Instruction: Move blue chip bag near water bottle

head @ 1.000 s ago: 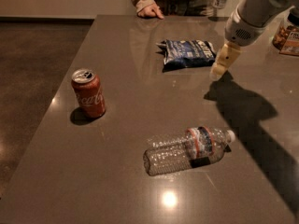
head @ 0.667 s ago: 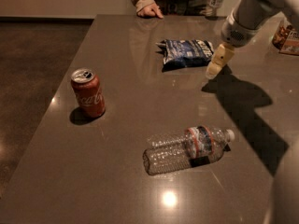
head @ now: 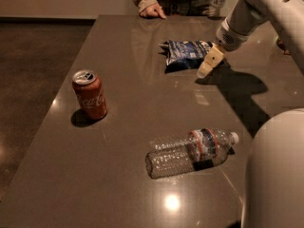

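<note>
The blue chip bag (head: pixel 186 54) lies flat on the far part of the grey-brown table (head: pixel 137 103), dark blue foil with white lettering. The water bottle (head: pixel 190 152) lies on its side near the front of the table, clear and ribbed, white cap pointing right, with a red, white and dark band. My gripper (head: pixel 208 65) hangs from the white arm at the upper right, its pale tips just in front of the bag's right edge, close to the table. It holds nothing that I can see.
A red Coca-Cola can (head: pixel 89 94) stands upright on the left side of the table. A person's hand (head: pixel 151 11) rests on the far edge. My white arm link (head: pixel 275 170) fills the lower right corner. The table's left edge drops to dark floor.
The gripper has shifted slightly left and down toward the right edge of the chip bag. Bag, bottle and can have not moved.
</note>
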Robot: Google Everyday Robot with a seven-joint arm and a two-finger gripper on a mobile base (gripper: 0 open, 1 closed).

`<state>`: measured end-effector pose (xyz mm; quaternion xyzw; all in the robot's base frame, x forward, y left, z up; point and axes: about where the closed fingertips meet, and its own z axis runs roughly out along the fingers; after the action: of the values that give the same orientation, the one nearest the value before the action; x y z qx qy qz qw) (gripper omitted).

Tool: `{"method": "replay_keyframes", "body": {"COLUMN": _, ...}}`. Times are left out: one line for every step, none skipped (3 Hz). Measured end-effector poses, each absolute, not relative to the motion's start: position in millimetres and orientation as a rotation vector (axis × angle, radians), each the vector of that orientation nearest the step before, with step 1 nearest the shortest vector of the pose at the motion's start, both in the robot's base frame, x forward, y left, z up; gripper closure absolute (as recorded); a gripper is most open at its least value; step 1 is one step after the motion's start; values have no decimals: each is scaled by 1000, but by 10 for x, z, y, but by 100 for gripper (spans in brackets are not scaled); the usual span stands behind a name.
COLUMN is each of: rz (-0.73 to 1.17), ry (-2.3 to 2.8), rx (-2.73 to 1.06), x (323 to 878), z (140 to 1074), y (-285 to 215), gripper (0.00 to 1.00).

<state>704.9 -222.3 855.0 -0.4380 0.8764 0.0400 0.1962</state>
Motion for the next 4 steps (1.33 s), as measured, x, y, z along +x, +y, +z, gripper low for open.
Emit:
{"method": "replay_keyframes", "body": {"rz": 179, "ry": 2476, "rx": -1176, "x": 7153, "z": 8518, "y": -2119, "gripper": 0}}
{"method": "replay_keyframes", "body": {"rz": 246, "ry": 2496, "rx": -1118, "x": 7227, "z": 8543, "y": -2029, "gripper": 21}}
{"method": "replay_keyframes", "body": {"rz": 273, "ry": 2498, "rx": -1101, "x": 7245, "z": 8578, "y": -1983, "gripper": 44}}
{"method": "replay_keyframes", "body": {"rz": 269, "ry": 2473, "rx": -1129, "x": 7168, "z": 8687, "y": -1952, "gripper": 68}}
